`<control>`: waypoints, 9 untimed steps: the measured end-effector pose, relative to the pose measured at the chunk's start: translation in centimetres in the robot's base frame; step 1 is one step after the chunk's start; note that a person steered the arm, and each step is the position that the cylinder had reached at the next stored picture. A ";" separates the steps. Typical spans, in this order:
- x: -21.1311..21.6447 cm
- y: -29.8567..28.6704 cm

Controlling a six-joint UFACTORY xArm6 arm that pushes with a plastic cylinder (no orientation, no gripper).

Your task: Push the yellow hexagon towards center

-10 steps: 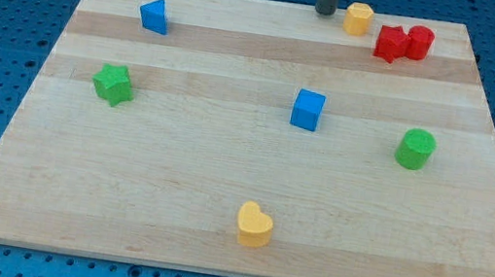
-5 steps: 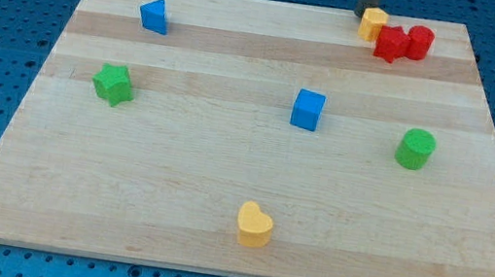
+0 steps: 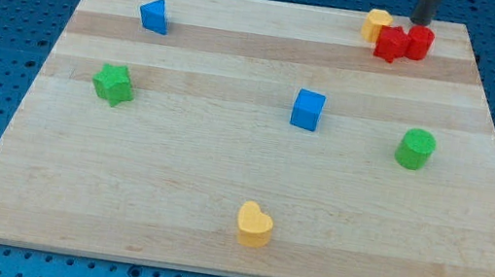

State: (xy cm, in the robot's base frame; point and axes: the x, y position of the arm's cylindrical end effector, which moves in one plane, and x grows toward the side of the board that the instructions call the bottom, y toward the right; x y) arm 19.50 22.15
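Observation:
The yellow hexagon [image 3: 376, 23] sits at the top edge of the wooden board [image 3: 173, 177], towards the view's right, touching the red star [image 3: 390, 44]. A red cylinder [image 3: 420, 42] stands right of the star, against it. My tip [image 3: 421, 22] is just behind the red cylinder, to the right of the yellow hexagon and apart from it. The board's centre holds a blue cube [image 3: 308, 109].
A blue triangular block [image 3: 154, 15] is at the upper left. A green star [image 3: 113, 84] is at the left. A green cylinder [image 3: 415, 149] is at the right. A yellow heart [image 3: 254, 225] lies near the bottom edge.
My tip moved right along the top edge, from left of the yellow hexagon to its right. The hexagon was pushed right until it met the red star.

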 end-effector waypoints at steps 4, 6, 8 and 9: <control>1.5 -6.2; 2.0 -10.2; 4.4 -10.6; 4.4 -10.9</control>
State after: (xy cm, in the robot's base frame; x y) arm 23.86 11.20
